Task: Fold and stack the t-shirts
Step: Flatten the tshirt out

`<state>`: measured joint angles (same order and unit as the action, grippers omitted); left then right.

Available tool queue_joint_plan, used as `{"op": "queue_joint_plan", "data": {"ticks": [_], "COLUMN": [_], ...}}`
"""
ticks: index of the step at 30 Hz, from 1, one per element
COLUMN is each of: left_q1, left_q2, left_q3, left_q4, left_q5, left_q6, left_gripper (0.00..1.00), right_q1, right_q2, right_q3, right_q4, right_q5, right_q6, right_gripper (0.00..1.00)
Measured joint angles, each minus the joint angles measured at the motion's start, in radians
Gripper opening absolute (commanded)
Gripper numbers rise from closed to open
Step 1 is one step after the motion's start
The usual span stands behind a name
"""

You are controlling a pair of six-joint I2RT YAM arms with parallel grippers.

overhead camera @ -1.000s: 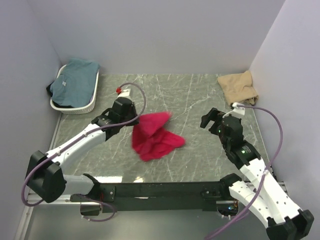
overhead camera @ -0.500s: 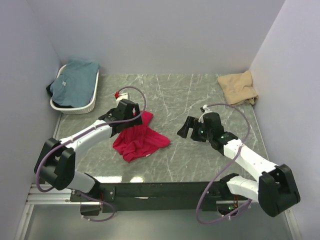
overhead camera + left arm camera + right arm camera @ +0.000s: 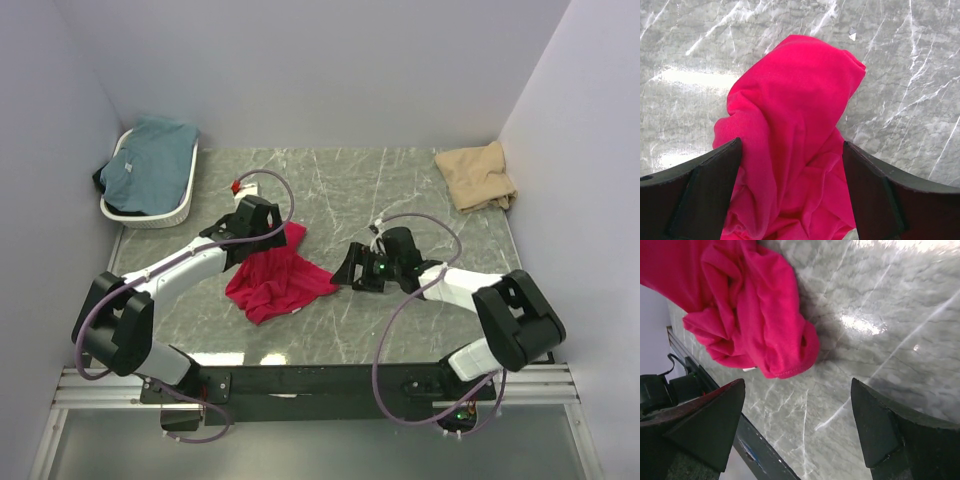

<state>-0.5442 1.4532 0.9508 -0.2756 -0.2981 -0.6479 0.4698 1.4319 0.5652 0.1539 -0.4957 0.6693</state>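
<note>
- The crimson red t-shirt (image 3: 278, 282) is lying crumpled in a loose, unfolded heap on the grey marbled table (image 3: 400, 200), left of centre and closer to the near edge than to the back wall.
- The left gripper (image 3: 280, 238) is hanging over the heap's far corner with its jaws spread wide. In the left wrist view a ridge of red cloth is running up between the 2 dark fingers (image 3: 705, 190) and filling most of the gap. Nothing is being pinched, and I cannot tell whether the cloth is brushing their inner faces.
- The right gripper (image 3: 350, 272) is reaching in low from the right, just beside the heap's right edge, and its jaws are gaping open too. In the right wrist view the shirt's rolled hem is sitting ahead of the fingertips (image 3: 715, 415), with bare marble showing between them and no cloth held.
- The tan beige t-shirt (image 3: 478, 175) is resting in a rough bundle at the table's far right corner, well apart from both arms.
- The dusty teal blue t-shirt (image 3: 150, 160) is lying heaped inside the white oval basket (image 3: 150, 215), which is standing at the far left corner against the side wall.
- A purple cable (image 3: 285, 200) is looping above the left wrist, and another is arching over the right arm.
</note>
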Motion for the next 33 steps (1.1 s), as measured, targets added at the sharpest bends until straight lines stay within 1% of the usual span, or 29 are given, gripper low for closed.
{"op": "queue_joint_plan", "data": {"ticks": [1,3,6,7,9,10,12,13,14,15,16,17,18,19,20,22,25,29,32,33], "left_q1": [0.000,0.000,0.000,0.000,0.000,0.000,0.000,0.001,0.001,0.001,0.001,0.001,0.001,0.001,0.001,0.002,0.004,0.008,0.011,0.011], "left_q2": [0.000,0.001,0.003,0.005,0.008,0.011,0.019,0.023,0.027,0.031,0.035,0.039,0.042,0.044,0.045,0.045,0.045,0.029,-0.022,-0.041], "left_q3": [0.000,0.000,0.000,0.000,0.000,0.000,0.000,0.000,0.000,0.000,0.000,0.000,0.000,0.000,0.000,0.000,0.000,0.000,0.000,0.000], "left_q4": [0.000,0.001,0.001,0.002,0.002,0.002,0.002,0.002,0.002,0.003,0.003,0.003,0.003,0.003,0.003,0.003,0.000,-0.028,-0.074,-0.084], "left_q5": [0.001,0.001,0.001,0.002,0.002,0.002,0.003,0.004,0.005,0.005,0.005,0.005,0.006,0.006,0.008,0.009,0.008,-0.002,-0.011,-0.012], "left_q6": [0.000,0.000,0.000,0.000,0.000,0.000,0.000,0.000,0.001,0.001,0.001,0.001,0.001,0.002,-0.003,0.003,0.008,0.007,0.001,-0.001], "left_gripper": [0.86,0.86,0.83,0.82,0.81,0.81,0.80,0.79,0.79,0.77,0.68,0.58,0.43,0.10,0.01,0.01,0.01,0.01,0.01,0.04], "right_q1": [0.005,0.014,0.024,0.027,0.030,0.031,0.032,0.032,0.032,0.032,0.032,0.032,0.032,0.032,0.032,0.032,0.032,0.034,0.031,0.028], "right_q2": [0.018,0.058,0.104,0.120,0.144,0.152,0.167,0.174,0.181,0.187,0.191,0.193,0.193,0.193,0.189,0.166,0.059,-0.166,-0.327,-0.371], "right_q3": [0.003,0.010,0.024,0.031,0.044,0.051,0.064,0.071,0.079,0.085,0.092,0.097,0.101,0.104,0.107,0.109,0.119,0.190,0.277,0.304], "right_q4": [0.008,0.032,0.058,0.071,0.087,0.093,0.103,0.107,0.110,0.111,0.114,0.116,0.117,0.117,0.114,0.085,-0.026,-0.195,-0.309,-0.343], "right_q5": [-0.005,-0.019,-0.039,-0.048,-0.061,-0.069,-0.079,-0.084,-0.090,-0.095,-0.101,-0.104,-0.108,-0.109,-0.107,-0.082,-0.002,0.145,0.278,0.319], "right_q6": [0.004,0.007,0.015,0.018,0.020,0.022,0.022,0.023,0.022,0.019,0.021,0.021,0.019,0.017,0.014,0.000,-0.052,-0.138,-0.198,-0.217], "right_gripper": [0.85,0.83,0.69,0.60,0.52,0.42,0.33,0.22,0.18,0.14,0.02,0.00,0.00,0.00,0.00,0.00,0.00,0.00,0.00,0.00]}}
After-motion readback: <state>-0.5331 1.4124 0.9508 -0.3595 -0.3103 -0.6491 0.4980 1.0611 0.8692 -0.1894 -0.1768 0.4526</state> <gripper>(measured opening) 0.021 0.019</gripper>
